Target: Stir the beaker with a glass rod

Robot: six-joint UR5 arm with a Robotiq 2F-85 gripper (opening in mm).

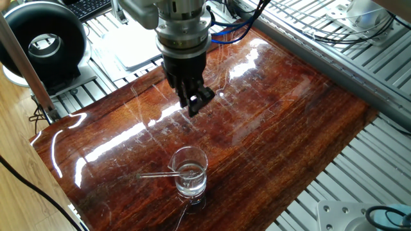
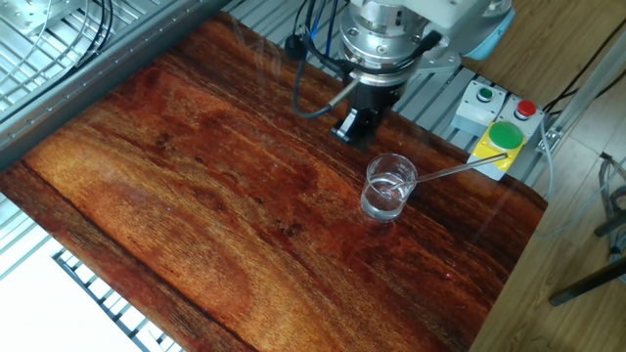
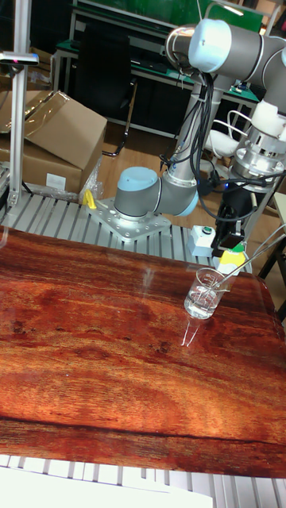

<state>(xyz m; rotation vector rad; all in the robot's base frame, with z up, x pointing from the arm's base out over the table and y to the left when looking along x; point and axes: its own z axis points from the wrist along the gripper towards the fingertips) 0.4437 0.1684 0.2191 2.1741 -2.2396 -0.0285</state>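
The beaker point(image 1: 190, 172) is a small clear glass standing upright on the wooden tabletop with clear liquid inside; it also shows in the other fixed view point(image 2: 389, 186) and the tall view point(image 3: 205, 294). The glass rod point(image 1: 154, 174) leans in it, one end in the liquid and the other sticking out over the rim point(image 2: 455, 171) point(image 3: 250, 258). My gripper point(image 1: 196, 104) point(image 2: 350, 127) hangs above the board, well apart from the beaker. Its black fingers look slightly open with nothing between them.
The glossy wooden board point(image 1: 289, 122) lies on a slatted aluminium table. A button box point(image 2: 497, 137) with a green button sits past the beaker near the rod's free end. A black round device point(image 1: 45, 45) and a white tray point(image 1: 138, 42) stand behind the board.
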